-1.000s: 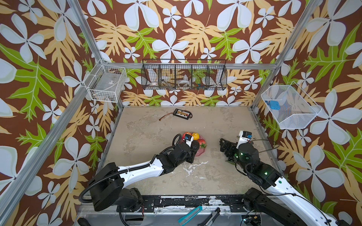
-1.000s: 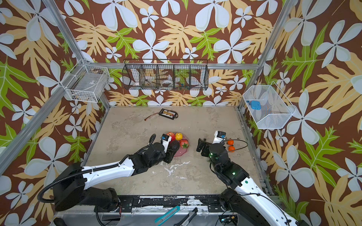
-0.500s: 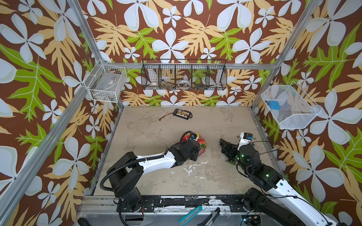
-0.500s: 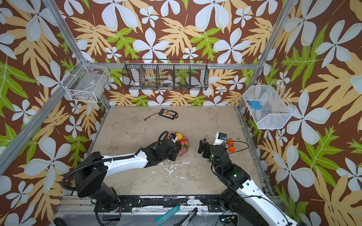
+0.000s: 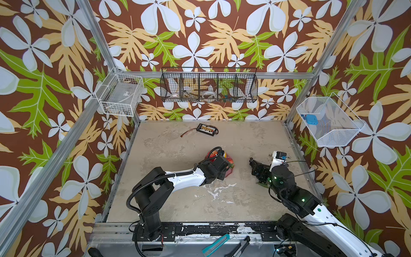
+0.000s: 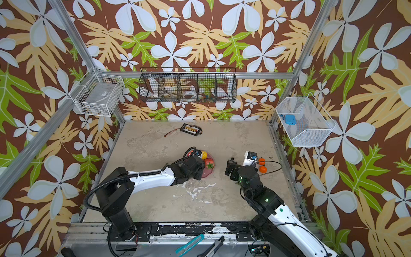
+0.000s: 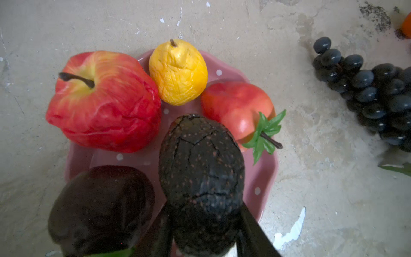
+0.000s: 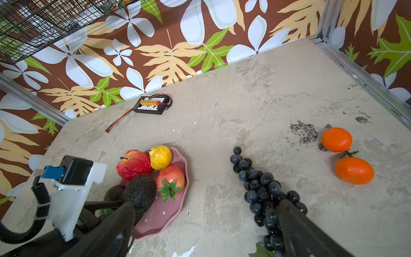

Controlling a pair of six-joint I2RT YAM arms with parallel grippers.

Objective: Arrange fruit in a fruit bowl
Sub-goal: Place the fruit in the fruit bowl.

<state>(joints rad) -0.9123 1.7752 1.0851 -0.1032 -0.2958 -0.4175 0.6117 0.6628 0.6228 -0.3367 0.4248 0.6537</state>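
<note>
Presently, the dark avocado [image 7: 201,169] is being gripped between the partly closed fingers of the left gripper [image 7: 205,207], over the fruit bowl [image 7: 264,173]; whether it is touching the dish cannot be told. Just ahead of that gripper's tips, the yellow pear [image 7: 178,72] and the red fruit with green leaves [image 7: 236,106] are being carried in the bowl. The red apple [image 7: 104,102] is being carried ahead and to one side, overhanging the rim. The dark purple fruit [image 7: 100,207] is being carried just beside the gripper and the avocado.

The jaws of the right gripper [image 8: 206,204] are being held wide apart, with nothing gripped. The black grape bunch [image 8: 260,191] is being supported by the table [image 8: 222,111] below the jaws, clear of both fingers. The two small oranges [image 8: 337,139] are being supported by the table outside the jaws.
</note>
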